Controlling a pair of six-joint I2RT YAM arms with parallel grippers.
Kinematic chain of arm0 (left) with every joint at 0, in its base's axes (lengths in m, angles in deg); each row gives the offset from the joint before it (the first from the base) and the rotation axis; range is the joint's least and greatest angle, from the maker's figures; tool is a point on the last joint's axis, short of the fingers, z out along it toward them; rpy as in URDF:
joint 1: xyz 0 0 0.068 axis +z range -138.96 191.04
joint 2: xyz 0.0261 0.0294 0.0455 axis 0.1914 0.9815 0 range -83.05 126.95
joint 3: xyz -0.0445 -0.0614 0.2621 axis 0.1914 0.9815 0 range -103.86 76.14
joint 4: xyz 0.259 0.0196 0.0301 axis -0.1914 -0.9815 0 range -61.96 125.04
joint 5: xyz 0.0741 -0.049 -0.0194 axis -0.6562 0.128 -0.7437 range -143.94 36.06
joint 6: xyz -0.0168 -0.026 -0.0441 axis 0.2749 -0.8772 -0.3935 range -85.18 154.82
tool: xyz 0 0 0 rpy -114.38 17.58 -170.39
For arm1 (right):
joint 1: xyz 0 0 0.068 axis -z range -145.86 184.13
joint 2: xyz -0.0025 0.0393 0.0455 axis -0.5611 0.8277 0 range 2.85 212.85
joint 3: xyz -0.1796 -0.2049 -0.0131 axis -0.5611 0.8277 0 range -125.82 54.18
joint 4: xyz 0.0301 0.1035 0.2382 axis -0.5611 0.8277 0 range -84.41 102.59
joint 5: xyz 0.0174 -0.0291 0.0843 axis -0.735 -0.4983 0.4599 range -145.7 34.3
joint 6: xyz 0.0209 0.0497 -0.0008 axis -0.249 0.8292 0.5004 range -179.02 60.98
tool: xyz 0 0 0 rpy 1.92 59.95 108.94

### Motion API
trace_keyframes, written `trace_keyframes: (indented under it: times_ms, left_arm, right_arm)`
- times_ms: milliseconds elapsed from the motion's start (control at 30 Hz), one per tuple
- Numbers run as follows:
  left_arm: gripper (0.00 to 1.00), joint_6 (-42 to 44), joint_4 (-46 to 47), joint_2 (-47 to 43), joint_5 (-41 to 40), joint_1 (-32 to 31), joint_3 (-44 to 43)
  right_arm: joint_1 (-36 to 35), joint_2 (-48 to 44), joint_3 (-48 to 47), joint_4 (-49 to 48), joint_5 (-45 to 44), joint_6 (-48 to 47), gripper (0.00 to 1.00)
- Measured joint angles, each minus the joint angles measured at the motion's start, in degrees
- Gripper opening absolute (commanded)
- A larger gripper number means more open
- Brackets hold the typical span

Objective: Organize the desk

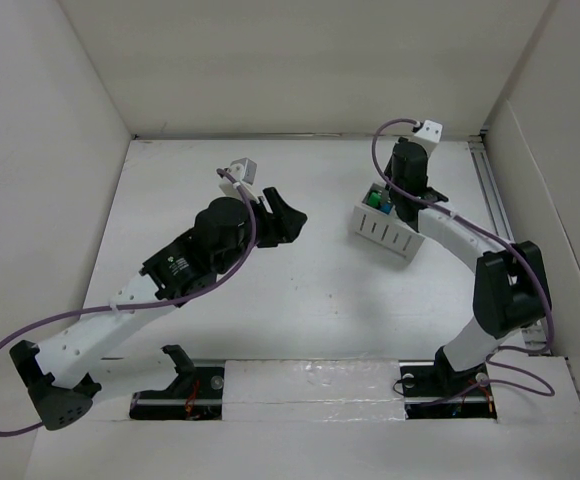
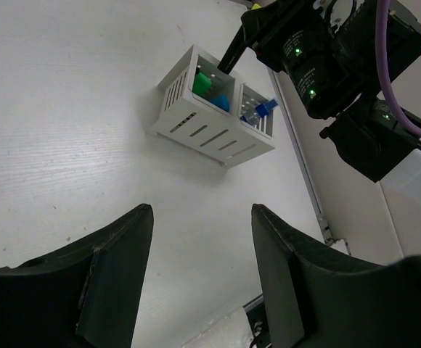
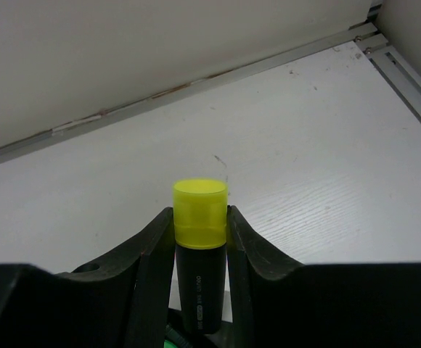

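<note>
The desk [image 1: 310, 300] is the broad white tabletop that fills the floor of the scene, shut in by white panels [image 1: 300, 70] at the back and sides, with both arms bolted along its near edge. Toward its far right stands a small white slotted box [image 1: 388, 232] with two compartments, turned at an angle to the back wall and near the metal rail [image 1: 492, 190] on the right. In the left wrist view the box [image 2: 196, 123] already holds a green thing [image 2: 203, 83] in one compartment and a blue thing [image 2: 265, 109] in the other, so it seems to be serving as the place where loose items are gathered. The right gripper [image 3: 199, 214] hangs directly over this box, its fingers pressed against both sides of a highlighter [image 3: 199, 286] with a yellow cap and dark body. The highlighter is held upright with the cap up, probably so that it can go straight down into a compartment. Its lower end can be seen in the left wrist view, at the mouth of a compartment. The left gripper [image 2: 202, 217] hovers above the middle of the desk, well apart from the box, with its jaws partly open and nothing between them. It is turned toward the box, apparently held clear so the right arm has room to work.
</note>
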Motion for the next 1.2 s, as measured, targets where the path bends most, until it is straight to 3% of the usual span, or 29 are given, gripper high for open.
trace_keyframes:
  times_ms: [467,933,1100,1200]
  left_arm:
    - [0.54,5.2,0.0,1.2,1.2,1.6,0.0]
    - [0.55,8.9,-1.0,3.5,1.7,2.1,-2.3]
    - [0.55,9.3,-1.4,3.5,1.8,2.1,-2.4]
    - [0.55,9.6,-1.4,3.7,1.7,2.1,-2.6]
  right_arm:
    - [-3.0,-4.6,1.8,0.6,-3.0,-2.9,0.12]
    - [-3.1,0.6,3.7,1.7,-3.3,-2.5,0.16]
    - [-4.9,0.6,3.9,1.6,-4.1,-2.3,0.30]
    - [-6.2,0.3,4.8,2.0,-4.3,-1.5,0.49]
